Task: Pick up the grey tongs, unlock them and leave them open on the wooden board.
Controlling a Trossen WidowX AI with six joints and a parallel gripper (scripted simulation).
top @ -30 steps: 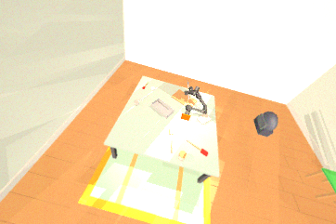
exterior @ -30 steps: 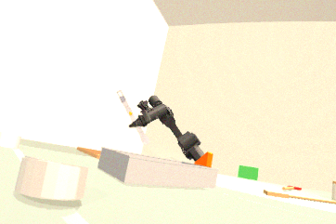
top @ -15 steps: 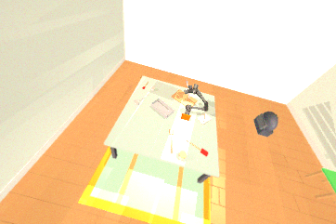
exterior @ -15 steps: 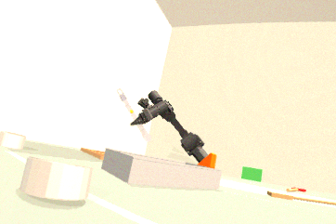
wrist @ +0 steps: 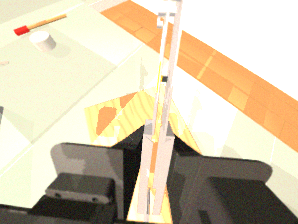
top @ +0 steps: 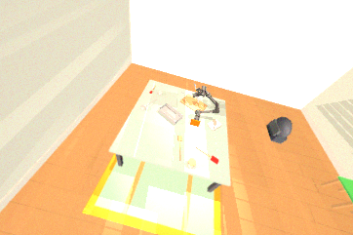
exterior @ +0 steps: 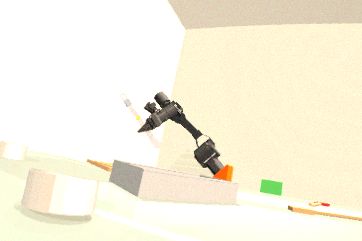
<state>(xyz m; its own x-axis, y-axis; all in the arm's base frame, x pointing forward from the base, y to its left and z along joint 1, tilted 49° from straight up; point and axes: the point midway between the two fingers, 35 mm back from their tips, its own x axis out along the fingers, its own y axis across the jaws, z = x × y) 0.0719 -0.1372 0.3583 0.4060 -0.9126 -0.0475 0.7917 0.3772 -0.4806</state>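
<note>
My gripper (top: 194, 96) (exterior: 140, 130) (wrist: 153, 129) is shut on the grey tongs (exterior: 132, 109) (wrist: 172, 75). The tongs are held up in the air, steeply tilted in the exterior view, one end high and the other low behind the gripper. In the wrist view their two arms lie close together; whether the lock is released cannot be told. The wooden board (top: 186, 101) (exterior: 100, 164) (wrist: 131, 111) lies on the table below the gripper and tongs. The roasting tin (exterior: 185, 187) stands beside it, with no tongs across it.
An orange block (top: 195, 123) (exterior: 229, 173) is by the arm's base. A white cup (wrist: 43, 42) and a red-headed tool (wrist: 21, 30) stand at the far side in the wrist view. Another red-headed tool (top: 215, 160) and a wooden spatula (top: 179, 150) lie towards the table's front edge.
</note>
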